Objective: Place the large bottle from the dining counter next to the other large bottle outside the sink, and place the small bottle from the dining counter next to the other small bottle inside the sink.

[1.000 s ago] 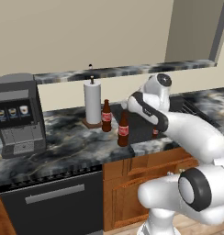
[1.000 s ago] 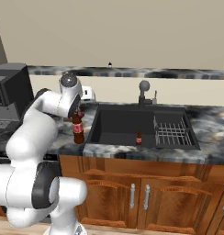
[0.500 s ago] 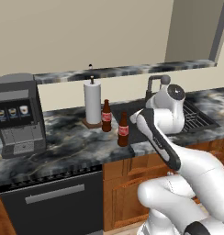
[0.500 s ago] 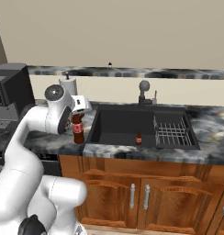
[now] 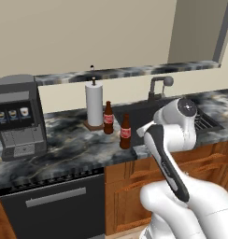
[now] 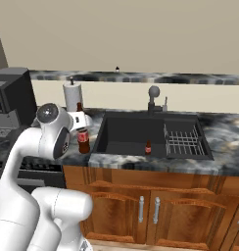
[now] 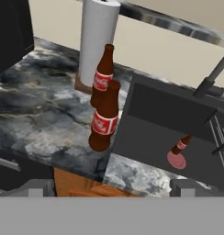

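Observation:
Two tall brown bottles with red labels stand upright on the marbled counter, left of the sink (image 5: 146, 112). The large bottle (image 5: 125, 132) (image 7: 103, 121) is the nearer one, by the sink's left rim. The other large bottle (image 5: 108, 118) (image 7: 103, 75) stands just behind it, beside the paper towel roll. A short brown bottle (image 6: 148, 147) (image 7: 180, 146) sits on the sink floor. My gripper (image 7: 112, 186) is open and empty, drawn back in front of the counter edge and looking at both brown bottles. The small bottle from the dining counter is out of view.
A white paper towel roll (image 5: 94, 103) stands behind the bottles. A dark coffee machine (image 5: 17, 116) sits at the counter's left. The curved faucet (image 5: 160, 86) rises behind the sink, with a dish rack (image 6: 182, 139) on its right side. A marbled ledge (image 5: 130, 71) runs along the wall.
My hand has pulled back from the nearer brown bottle toward the counter's front edge. The bottle stays upright where it was. The jaws have stayed wide.

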You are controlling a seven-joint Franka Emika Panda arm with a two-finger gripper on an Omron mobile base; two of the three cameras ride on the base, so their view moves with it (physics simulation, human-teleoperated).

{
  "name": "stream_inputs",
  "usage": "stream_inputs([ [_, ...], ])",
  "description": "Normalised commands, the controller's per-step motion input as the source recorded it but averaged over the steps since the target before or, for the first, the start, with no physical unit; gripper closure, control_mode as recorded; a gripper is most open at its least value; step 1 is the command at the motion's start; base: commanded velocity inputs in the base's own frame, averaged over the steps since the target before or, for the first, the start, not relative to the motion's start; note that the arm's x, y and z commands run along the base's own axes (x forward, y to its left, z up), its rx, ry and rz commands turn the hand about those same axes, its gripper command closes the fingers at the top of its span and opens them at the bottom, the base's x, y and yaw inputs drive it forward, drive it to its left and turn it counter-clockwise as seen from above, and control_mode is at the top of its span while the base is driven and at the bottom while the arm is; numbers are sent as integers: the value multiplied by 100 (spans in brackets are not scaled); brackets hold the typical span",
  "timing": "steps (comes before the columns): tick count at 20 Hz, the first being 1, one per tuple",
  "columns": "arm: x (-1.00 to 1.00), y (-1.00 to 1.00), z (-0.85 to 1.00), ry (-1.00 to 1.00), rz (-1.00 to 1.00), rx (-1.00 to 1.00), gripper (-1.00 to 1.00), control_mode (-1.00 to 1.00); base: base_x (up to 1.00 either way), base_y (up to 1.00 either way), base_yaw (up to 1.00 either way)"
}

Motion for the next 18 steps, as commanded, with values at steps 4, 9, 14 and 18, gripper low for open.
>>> stream_inputs([
  [4,-6,0,-1,0,0,0,-100,-100,0,0,0],
  [9,0,0,0,0,0,0,-100,-100,0,0,0],
  [14,0,0,-1,0,0,0,-100,-100,0,0,0],
  [18,0,0,0,0,0,0,-100,100,-2,22,0],
])
